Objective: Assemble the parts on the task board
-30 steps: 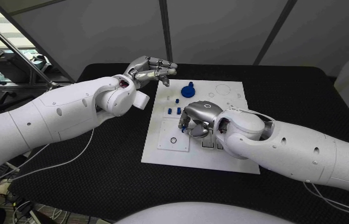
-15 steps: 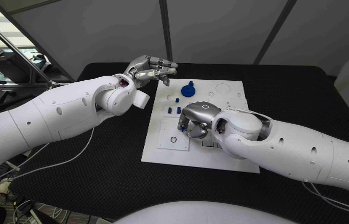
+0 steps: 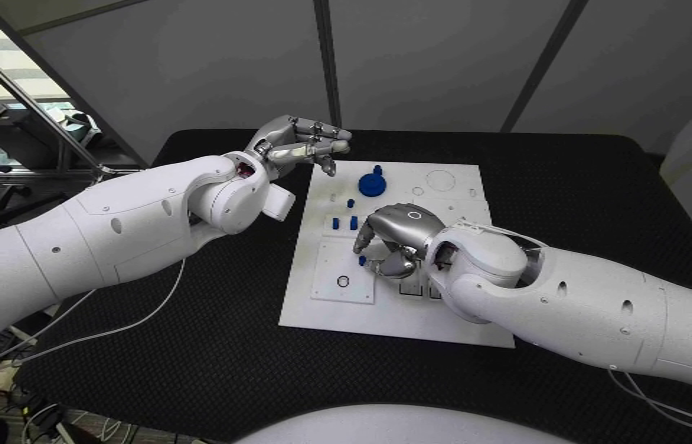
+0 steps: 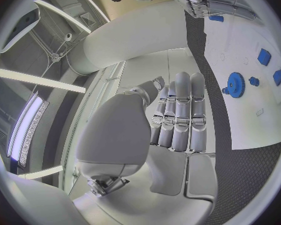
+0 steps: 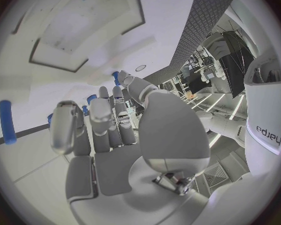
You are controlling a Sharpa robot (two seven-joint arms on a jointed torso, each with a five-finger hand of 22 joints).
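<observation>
The white task board [image 3: 325, 299] lies in the middle of the black table. A blue gear [image 3: 374, 179] stands near its far edge, with small blue pegs [image 3: 345, 221] just nearer to me. My right hand [image 3: 398, 238] hovers low over the board's middle, fingers pointing down. A small blue part [image 3: 361, 260] shows at its fingertips, resting on the board. In the right wrist view that hand [image 5: 109, 130] is above the board, and a blue peg [image 5: 7, 121] lies off to one side. My left hand [image 3: 300, 147] hangs over the board's far left corner, fingers stretched out and holding nothing.
The left wrist view shows the gear [image 4: 235, 84] and two blue blocks [image 4: 264, 56] on the board beyond my left hand [image 4: 178, 115]. Black table [image 3: 577, 184] surrounds the board on all sides. A round recess [image 3: 441, 177] sits at the board's far right.
My right hand has slid a little toward me over the board, but the small blue part at its fingertips stayed in place. The left hand has stayed almost still.
</observation>
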